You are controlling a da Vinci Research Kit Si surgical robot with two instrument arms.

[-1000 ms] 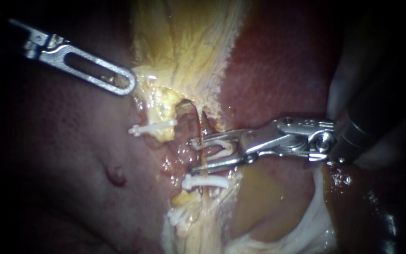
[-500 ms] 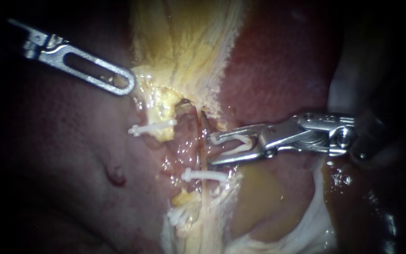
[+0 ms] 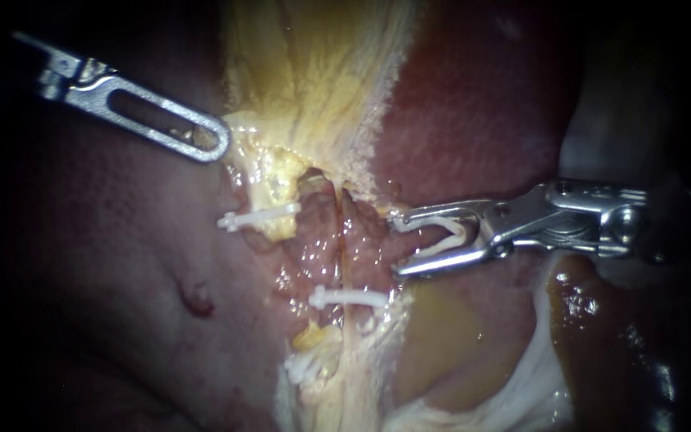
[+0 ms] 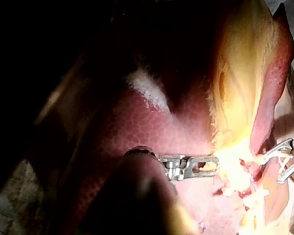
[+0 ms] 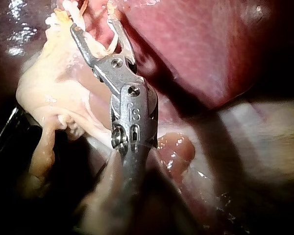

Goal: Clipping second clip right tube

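The left instrument (image 3: 216, 142) is being shown only as a slotted metal tip lying flat against the edge of the yellowish tissue (image 3: 313, 80). Its shaft is being cut off in the dark at the far left, and whether anything is being gripped cannot be told. In the left wrist view that tip is being half lost in glare, and the shaft is being blurred into a dark mass.

The right instrument (image 3: 397, 246) is being seen entering from the right, its shaft lost in shadow. Its jaws are being held wide apart, with the loaded clip (image 3: 449, 236), white and still open, seated between them and touched by both. The jaw tips are being kept just right of the right tube (image 3: 345, 256), apart from it and not around it, with wet red tissue lying between.

The tube, a thin orange strand, is being made hard to follow. A closed clip (image 3: 349, 298) is being carried across it nearer the camera. A left-hand clip (image 3: 257, 218) and a half-buried clip (image 3: 301, 368) are also being shown, with the liver (image 3: 121, 264) all around.
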